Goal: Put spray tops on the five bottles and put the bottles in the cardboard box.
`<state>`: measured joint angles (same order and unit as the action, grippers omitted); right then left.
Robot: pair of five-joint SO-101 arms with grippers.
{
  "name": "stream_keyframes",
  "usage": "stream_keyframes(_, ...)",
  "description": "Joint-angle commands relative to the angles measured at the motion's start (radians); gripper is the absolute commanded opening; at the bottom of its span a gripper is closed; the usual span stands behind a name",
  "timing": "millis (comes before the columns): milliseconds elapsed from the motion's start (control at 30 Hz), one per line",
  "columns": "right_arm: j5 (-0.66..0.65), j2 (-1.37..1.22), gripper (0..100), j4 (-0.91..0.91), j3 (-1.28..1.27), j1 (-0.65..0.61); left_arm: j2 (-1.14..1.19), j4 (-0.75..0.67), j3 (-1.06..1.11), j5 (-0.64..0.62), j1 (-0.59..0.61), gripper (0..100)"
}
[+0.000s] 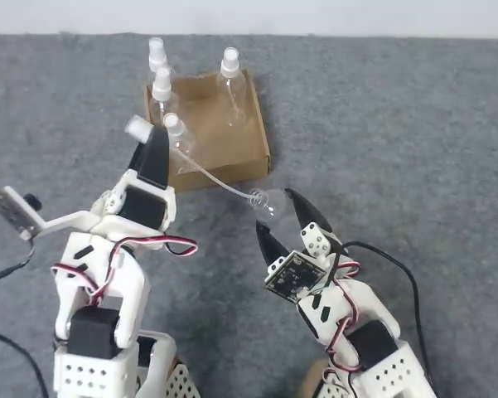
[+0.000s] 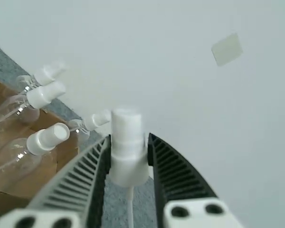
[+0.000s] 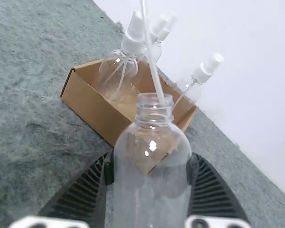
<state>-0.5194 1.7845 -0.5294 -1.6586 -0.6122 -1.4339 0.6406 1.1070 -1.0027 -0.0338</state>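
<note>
My left gripper (image 2: 128, 147) is shut on a white spray top (image 2: 127, 142), held up beside the left edge of the cardboard box (image 1: 232, 157). The spray top (image 1: 138, 127) trails a thin clear tube (image 1: 219, 181) that slants down into the open neck of a clear bottle (image 3: 151, 156). My right gripper (image 3: 151, 166) is shut on that bottle (image 1: 264, 202), in front of the box's near right corner. The tube (image 3: 151, 66) enters the bottle's mouth. The top is well apart from the neck. Several capped bottles (image 1: 230, 70) stand in the box.
Grey carpet (image 1: 398, 133) covers the table around the box, with open room to the right. A white wall (image 2: 180, 57) rises behind the box. Cables (image 1: 398, 265) trail from the arm bases at the near edge.
</note>
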Motion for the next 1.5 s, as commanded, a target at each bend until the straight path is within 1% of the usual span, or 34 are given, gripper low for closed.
stream_keyframes(0,-0.017,0.03,11.7,0.028,-0.023,-0.008,-0.015,0.005,-0.007,0.029,-0.011,1)
stream_keyframes(267,-0.015,0.03,11.7,0.028,-0.023,-0.005,-0.014,0.003,0.019,0.031,-0.015,1)
stream_keyframes(533,-0.014,0.03,11.7,0.024,-0.025,-0.005,-0.014,-0.002,0.045,0.068,-0.097,1)
stream_keyframes(800,-0.014,0.03,11.7,0.022,-0.025,-0.005,-0.012,-0.003,0.053,0.066,-0.101,1)
stream_keyframes(1033,-0.012,0.03,11.7,0.027,-0.025,-0.008,-0.02,-0.178,0.176,0.071,-0.126,1)
stream_keyframes(1400,-0.011,0.03,11.8,0.03,-0.025,-0.01,-0.02,-0.193,0.208,0.071,-0.13,1)
stream_keyframes(1467,-0.005,0.03,11.8,0.028,-0.025,-0.01,-0.02,-0.192,0.216,0.072,-0.155,1)
